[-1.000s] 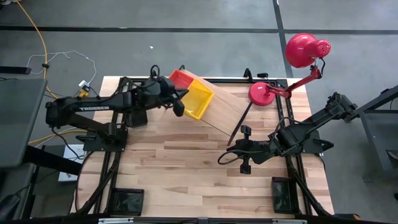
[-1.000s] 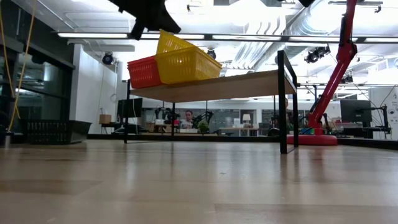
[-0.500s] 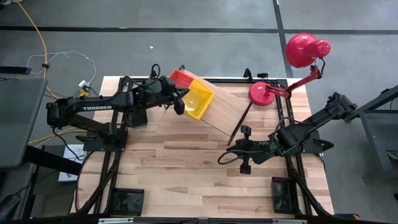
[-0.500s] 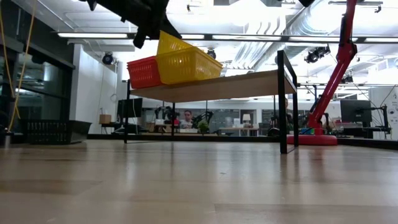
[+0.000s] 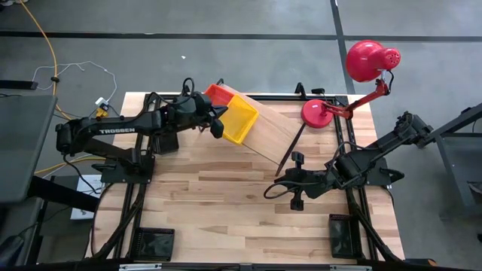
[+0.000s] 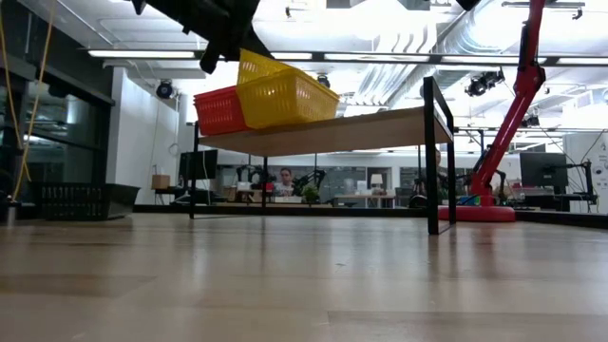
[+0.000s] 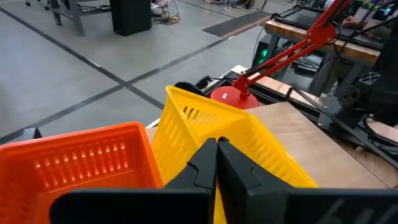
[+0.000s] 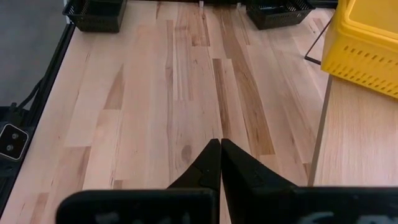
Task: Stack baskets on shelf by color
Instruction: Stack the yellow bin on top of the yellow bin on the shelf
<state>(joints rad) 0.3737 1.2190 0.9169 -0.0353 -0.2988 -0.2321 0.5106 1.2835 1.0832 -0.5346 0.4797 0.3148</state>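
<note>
- The left gripper [image 7: 216, 163] had its fingers pressed together, and we could see nothing pinched between them; it hovered at the near rim of the yellow basket [image 5: 239, 120], though we could not tell whether the tips touched the plastic.
- That yellow basket sat on the left end of the shelf [image 5: 282, 133], with one side raised in the low view, so it looked tilted rather than flat.
- Just beside it, nearer the shelf's far corner, stood the orange-red basket [image 5: 217, 93], upright; the two touched or nearly touched.
- The right gripper [image 5: 295, 182] was also clenched on nothing and waited above the bare tabletop [image 5: 211, 203], close beside the shelf.
- Black baskets [image 5: 153, 242] lay at the table's front corners, not yet on the shelf.
- We judged the step in hand to be the settling of the yellow basket in its place on the shelf, with closed fingers used as a pusher.
- The task seemed early: two colours on the shelf, the rest of the board bare.
- Next, we thought, the basket needed nudging flat and square beside the orange-red one, gently, as light lattice plastic slides easily and could slip off the edge.
- The red desk lamp [image 5: 360, 71] stood at the far right corner, clear of the work.
</note>
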